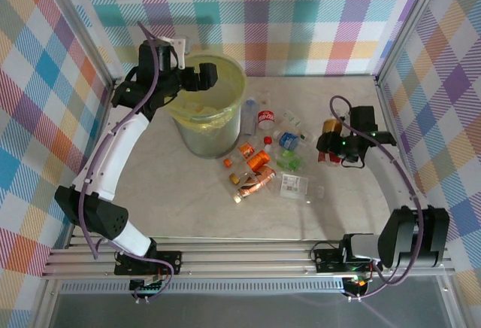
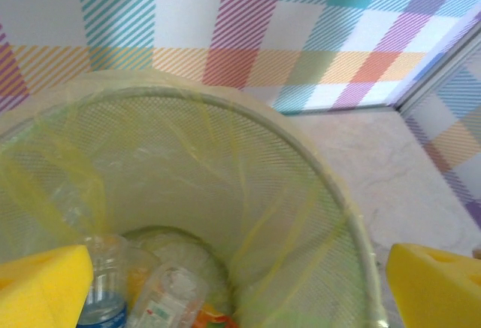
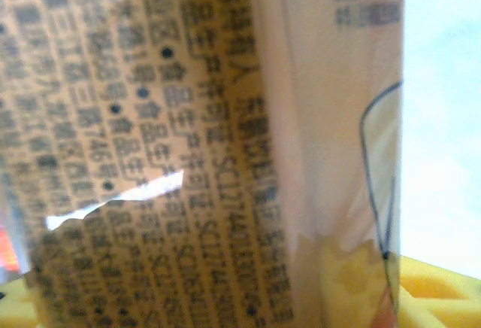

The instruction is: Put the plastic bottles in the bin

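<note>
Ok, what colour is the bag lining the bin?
Yellow: the bag lining the bin is translucent yellow, clearest in the left wrist view.

Enclosed on three sides by walls (image 1: 316,12) in pastel plaid. Pale marbled tabletop (image 1: 225,219), matte, evenly lit, shadows soft. Silver metal posts (image 1: 397,42) at rear corners; slotted aluminium rails (image 1: 248,264) along near edge

Arms (image 1: 124,144) white with black joints; purple cables (image 1: 155,72); yellow foam fingertips (image 2: 425,287).
</note>
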### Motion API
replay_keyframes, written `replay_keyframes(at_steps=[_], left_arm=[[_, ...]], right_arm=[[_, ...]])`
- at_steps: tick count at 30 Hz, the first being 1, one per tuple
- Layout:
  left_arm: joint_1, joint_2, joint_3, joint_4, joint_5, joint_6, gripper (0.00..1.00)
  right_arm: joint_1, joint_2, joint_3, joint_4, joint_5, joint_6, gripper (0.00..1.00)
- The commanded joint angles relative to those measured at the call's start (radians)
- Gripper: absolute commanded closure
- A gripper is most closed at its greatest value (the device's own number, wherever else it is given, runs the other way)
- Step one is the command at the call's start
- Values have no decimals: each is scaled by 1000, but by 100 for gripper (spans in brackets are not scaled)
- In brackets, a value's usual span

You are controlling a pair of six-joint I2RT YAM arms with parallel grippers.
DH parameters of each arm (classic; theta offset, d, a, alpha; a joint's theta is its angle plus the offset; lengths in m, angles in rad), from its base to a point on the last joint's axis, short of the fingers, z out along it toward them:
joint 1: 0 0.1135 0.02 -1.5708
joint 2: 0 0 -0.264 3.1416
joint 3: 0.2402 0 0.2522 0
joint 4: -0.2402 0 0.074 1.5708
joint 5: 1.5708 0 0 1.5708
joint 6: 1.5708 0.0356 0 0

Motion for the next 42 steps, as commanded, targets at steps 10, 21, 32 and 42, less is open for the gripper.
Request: replay_keyframes(at_steps=[10,21,32,42], left_arm=[[-129,-108,-112,129,157,-151,0],[-268,-86,-125,226,249,-191,0],[-311,17,-64,233,226,-212,0],[-321,54,-42,251,242,-231,15]], right_arm=[[252,-67,154,330,-300,12,42],[382,45,255,481,-336,27,41],[454,80,294,519,-326,12,40],[476,85,301,522,-316,-4,39]])
